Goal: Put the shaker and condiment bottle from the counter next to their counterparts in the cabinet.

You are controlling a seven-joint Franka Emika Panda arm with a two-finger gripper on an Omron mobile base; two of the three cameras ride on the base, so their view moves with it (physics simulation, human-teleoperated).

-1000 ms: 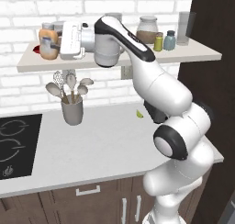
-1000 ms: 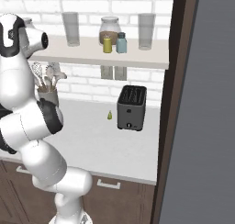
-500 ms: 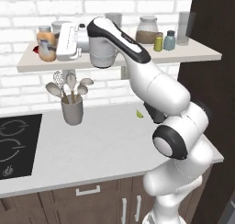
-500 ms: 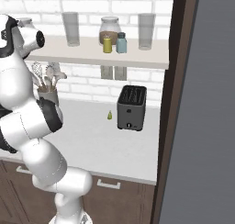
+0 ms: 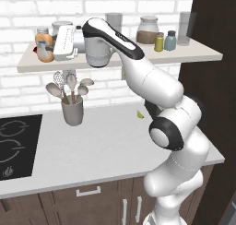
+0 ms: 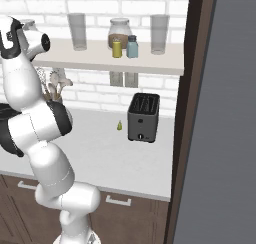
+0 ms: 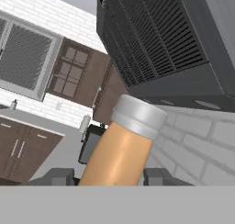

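Note:
My gripper (image 5: 50, 49) reaches over the left end of the cabinet shelf (image 5: 115, 60) and is shut on the orange condiment bottle (image 5: 42, 37). In the hand view the bottle (image 7: 124, 145) rises between my fingertips (image 7: 158, 176), pale grey cap at the top. A bit of the red bottle (image 5: 34, 48) shows just behind it. Whether the orange bottle rests on the board I cannot tell. The olive-yellow shaker (image 5: 159, 42) stands on the right part of the shelf, close beside the blue-grey shaker (image 5: 170, 40). From the right base view the pair (image 6: 117, 48) stands in front of a glass jar.
Glass jars (image 5: 148, 30) and tall tumblers (image 5: 185, 28) also stand on the shelf. On the counter (image 5: 106, 145) sit a utensil holder (image 5: 73, 109), a black cooktop (image 5: 14, 145), a dark toaster (image 6: 144, 117) and a small green item (image 5: 140, 113). A dark tall panel bounds the right.
My gripper has carried the orange bottle a little further left and slightly lower along the shelf. The shakers and jars have stayed put.

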